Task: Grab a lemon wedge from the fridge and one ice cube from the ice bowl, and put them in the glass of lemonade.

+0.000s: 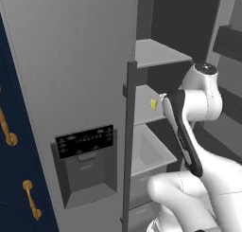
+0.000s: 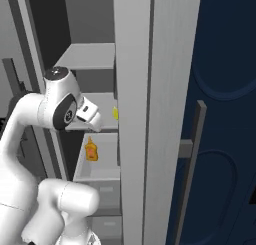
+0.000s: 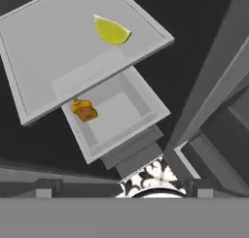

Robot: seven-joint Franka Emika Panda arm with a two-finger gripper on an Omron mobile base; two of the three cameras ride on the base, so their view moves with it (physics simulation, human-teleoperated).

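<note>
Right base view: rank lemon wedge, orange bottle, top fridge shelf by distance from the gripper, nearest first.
From the gripper, jaws open:
1. lemon wedge, just right of it on the middle shelf.
2. orange bottle, below it in the drawer.
3. top fridge shelf, above, farthest.

The lemon wedge (image 3: 113,31) lies on a fridge shelf (image 3: 58,52) — small bottle (image 3: 84,110) in the drawer (image 3: 121,116) below.

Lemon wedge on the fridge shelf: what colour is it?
Bright yellow; the lemon wedge shows best in the hand view.
</note>
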